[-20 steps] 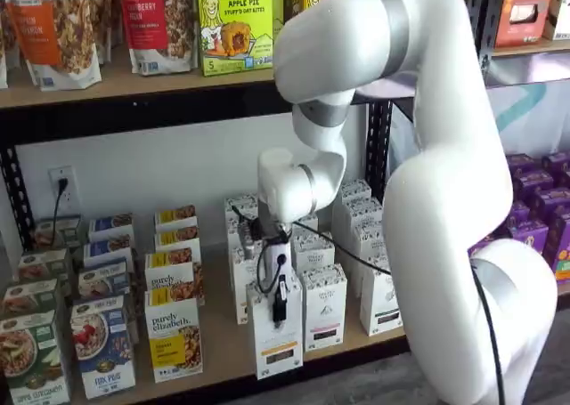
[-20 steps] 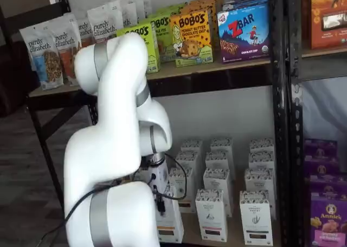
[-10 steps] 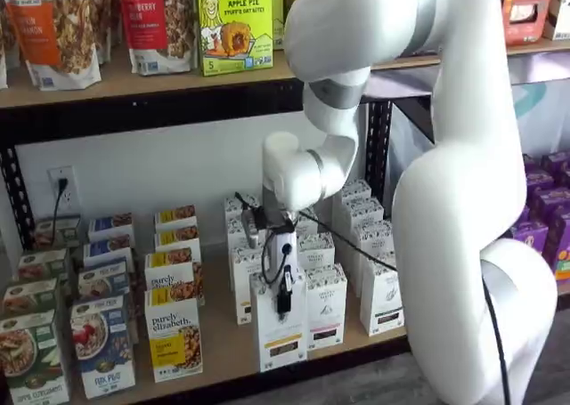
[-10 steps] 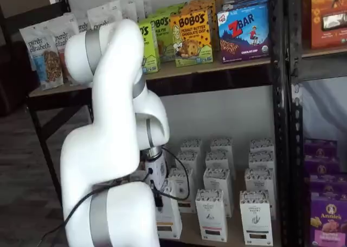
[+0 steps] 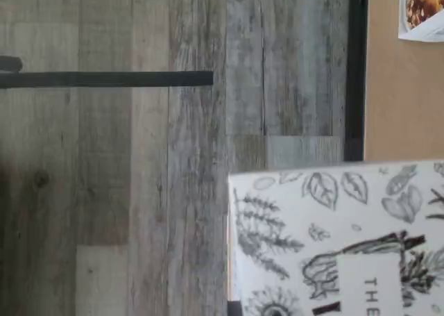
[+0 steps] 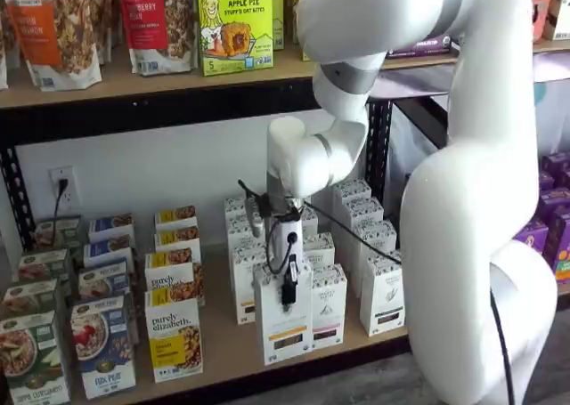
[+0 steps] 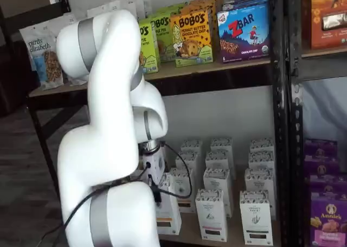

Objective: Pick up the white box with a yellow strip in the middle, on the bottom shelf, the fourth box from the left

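Fingers of the white-bodied gripper (image 6: 289, 291) pinch the tall narrow white carton with a yellow-orange strip (image 6: 285, 320) low on its front. That box hangs upright, long axis vertical, directly beneath them, at the front edge of the pale wood bottom shelf (image 6: 223, 347). Whether its base clears the board I cannot tell. Only the wrist view shows its leafy top (image 5: 340, 239) beyond the shelf's black rail (image 5: 356, 66), over grey plank floor (image 5: 139, 191).
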{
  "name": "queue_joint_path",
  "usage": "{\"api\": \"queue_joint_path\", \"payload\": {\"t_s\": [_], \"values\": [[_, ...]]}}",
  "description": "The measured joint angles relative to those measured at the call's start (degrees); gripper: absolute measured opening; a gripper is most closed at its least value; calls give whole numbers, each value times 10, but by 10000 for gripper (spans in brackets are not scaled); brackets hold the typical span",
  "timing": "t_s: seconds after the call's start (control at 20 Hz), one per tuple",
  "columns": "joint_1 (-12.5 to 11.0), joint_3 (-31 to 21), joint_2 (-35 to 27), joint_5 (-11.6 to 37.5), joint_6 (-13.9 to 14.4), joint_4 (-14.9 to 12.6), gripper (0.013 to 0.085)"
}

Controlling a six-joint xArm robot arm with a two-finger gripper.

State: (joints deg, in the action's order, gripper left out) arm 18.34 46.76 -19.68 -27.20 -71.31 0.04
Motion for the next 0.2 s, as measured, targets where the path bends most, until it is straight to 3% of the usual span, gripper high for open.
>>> {"api": "queue_joint_path", "payload": {"t_s": [0.2], "values": [[0,-10,16,-6,-3,3,490]]}}
